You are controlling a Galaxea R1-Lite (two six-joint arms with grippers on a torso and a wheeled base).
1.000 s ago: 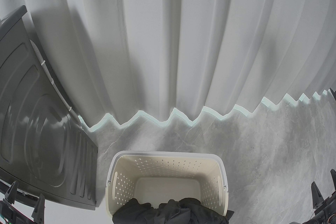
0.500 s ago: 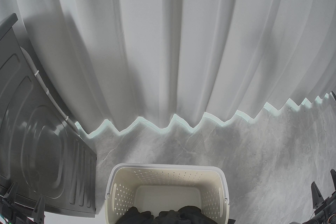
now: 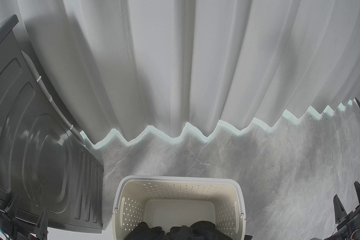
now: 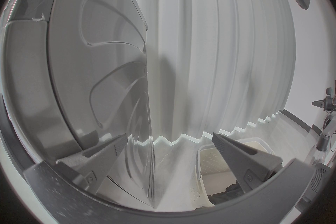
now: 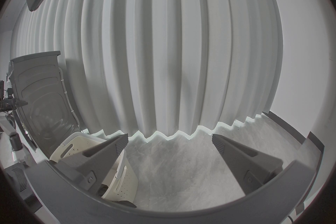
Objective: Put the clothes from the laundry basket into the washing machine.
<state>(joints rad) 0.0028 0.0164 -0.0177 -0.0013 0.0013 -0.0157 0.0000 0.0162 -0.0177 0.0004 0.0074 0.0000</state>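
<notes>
A cream laundry basket (image 3: 179,186) stands on the floor just in front of me, with dark clothes (image 3: 180,231) heaped at its near end. The grey washing machine (image 3: 41,154) stands to the left of the basket, its ribbed side panel facing me. My left gripper (image 3: 29,210) hangs open and empty low at the left, beside the machine (image 4: 94,77); the left wrist view looks past it (image 4: 169,139) to the basket (image 4: 224,165) and clothes (image 4: 227,191). Low at the right, over bare floor, my right gripper (image 3: 347,195) is open and empty (image 5: 169,139), with the basket (image 5: 78,146) off to its side.
A white pleated curtain (image 3: 187,45) hangs behind the basket and reaches the grey marble floor (image 3: 292,162). A corrugated hose (image 3: 45,90) runs down the machine's back edge. Open floor lies to the right of the basket.
The head camera shifted a second ago, so basket and machine sit lower in the picture. Since half a second ago nothing has moved; both grippers stay put.
</notes>
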